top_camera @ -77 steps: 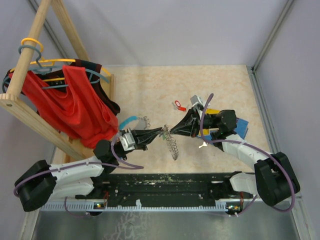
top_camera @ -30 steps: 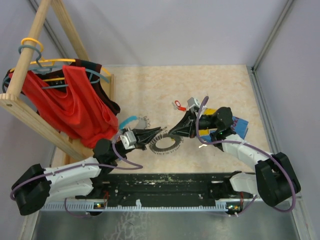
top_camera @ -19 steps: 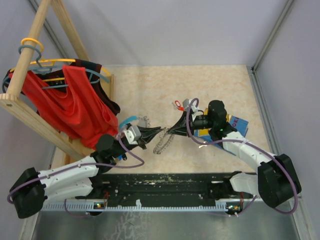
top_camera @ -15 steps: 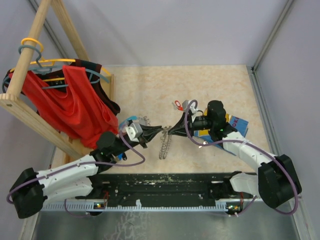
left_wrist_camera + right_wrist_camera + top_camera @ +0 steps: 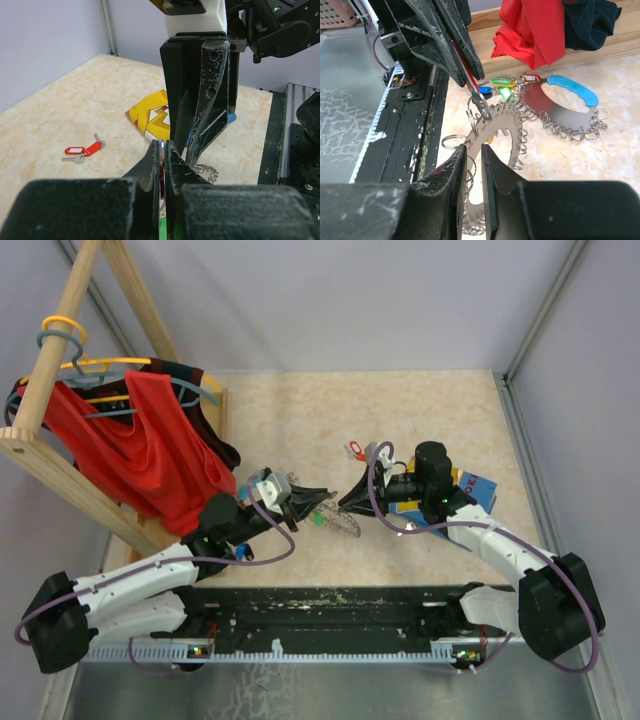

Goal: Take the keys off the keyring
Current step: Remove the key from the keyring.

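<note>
We see the keyring (image 5: 506, 127) as a flat grey metal ring, its edge fringed all round with small silver wire loops. It sits tilted between the tips of the two tools, near the middle of the overhead view. We cannot tell whether it touches the tabletop (image 5: 400, 410).

The right tool (image 5: 472, 150) is opening around the ring's rim, at the lower centre of the right wrist view. The left tool (image 5: 475, 89) reaches in from the upper left of that view. Its fingers are pressed together on a small silver key (image 5: 483, 106) hanging at the ring's edge.

We count two arms and two tools. There are two rings. The second ring (image 5: 560, 112) lies flat on the tabletop at the right of the right wrist view, also fringed with loops and with a blue grip. Beside it is a cluster of tagged keys (image 5: 499, 86) in green and blue, too bunched to count. Two red-tagged keys (image 5: 82, 149) lie apart on the tabletop at the left of the left wrist view.

Only the right wrist view shows the loops and both tools at the ring clearly. The overhead view shows a green tag (image 5: 316, 521) under the left tool. It also shows the wooden rack (image 5: 60, 370) with a red garment (image 5: 150, 450) at the upper left. The left wrist view shows a yellow packet (image 5: 150, 117) lying behind the right tool.
</note>
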`<state>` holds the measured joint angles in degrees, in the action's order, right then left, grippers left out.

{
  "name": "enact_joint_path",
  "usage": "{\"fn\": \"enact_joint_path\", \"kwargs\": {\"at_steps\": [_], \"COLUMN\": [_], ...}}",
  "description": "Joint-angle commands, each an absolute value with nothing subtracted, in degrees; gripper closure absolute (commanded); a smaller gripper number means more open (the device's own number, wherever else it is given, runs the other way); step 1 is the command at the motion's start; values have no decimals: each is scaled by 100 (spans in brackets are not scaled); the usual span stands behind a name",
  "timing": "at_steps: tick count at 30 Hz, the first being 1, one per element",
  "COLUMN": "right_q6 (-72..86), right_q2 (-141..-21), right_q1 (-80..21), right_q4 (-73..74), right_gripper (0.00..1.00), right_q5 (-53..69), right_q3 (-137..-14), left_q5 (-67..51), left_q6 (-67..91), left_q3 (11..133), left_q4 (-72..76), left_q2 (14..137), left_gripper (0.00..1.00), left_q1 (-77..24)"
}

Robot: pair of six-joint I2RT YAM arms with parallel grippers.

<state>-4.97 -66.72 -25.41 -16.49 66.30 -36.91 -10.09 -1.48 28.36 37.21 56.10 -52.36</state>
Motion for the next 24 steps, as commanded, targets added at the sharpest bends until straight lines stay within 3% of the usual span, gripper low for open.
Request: {"fn": "enact_joint_path", "kwargs": {"at_steps": [1,6,17,24], "right_q6": [-580,-616,15,-393], "right_q2": [-6486,-6481,-6538,-6542], "right_q1": [-2606,-2627,-2739,-2769], "right_q4": [-1738,-1783,-2985,-2497], "right_gripper": [80,74,72,73], "right_q5": [6652,6640,6796,6512], "right_q3": [-4008,-3991,-3575,-3672], "left_q5": [-1071,-1145,-1187,-1152], "left_q6": [54,134,476,681], "left_q3": [3111,3120,3155,3155], "left_q4": [3981,3994,4181,4270], "left_q2": [5649,5669,5800,5802], "left_gripper": [100,100,100,100], "left_q1": [-5214,-5218,-5214,-5219]}}
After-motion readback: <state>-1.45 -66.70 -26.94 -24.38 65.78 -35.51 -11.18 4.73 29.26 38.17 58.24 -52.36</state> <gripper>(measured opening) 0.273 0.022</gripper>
